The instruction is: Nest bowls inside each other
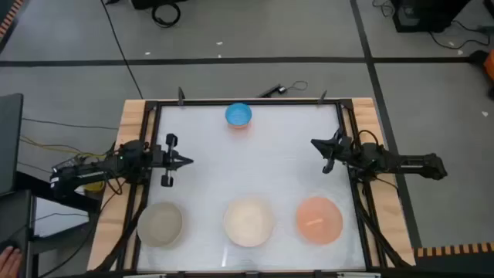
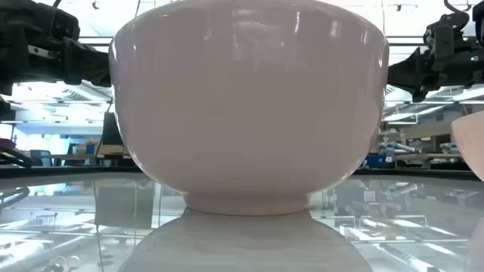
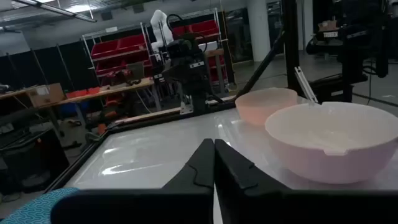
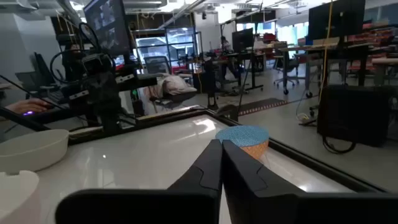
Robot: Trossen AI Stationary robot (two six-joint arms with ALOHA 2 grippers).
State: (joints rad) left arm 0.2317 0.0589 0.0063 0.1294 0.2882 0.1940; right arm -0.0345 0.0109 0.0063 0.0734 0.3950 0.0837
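- Starting nearest the front edge of the table (image 1: pixel 193 166), three large bowls are seen in a row, apart from one another: the grey-beige bowl (image 1: pixel 160 224), the cream-white bowl (image 1: pixel 248 221) and the salmon-pink bowl (image 1: pixel 319 219). Nothing has been nested yet.
- A glossy table top is shown; a bowl could be pushed along it rather than gripped if a rim is approached too flat.
- Further back, the left pincer (image 1: pixel 184 161) is held clenched and empty above the table's left side, and the right pincer (image 1: pixel 319 144) likewise clenched and empty on the right. No rim can be taken until the jaws are parted.
- At the far edge, the small blue bowl (image 1: pixel 238 115) is found well apart from the rest. Were a large bowl dropped into it, the nest would likely be spoiled or the blue one tipped.
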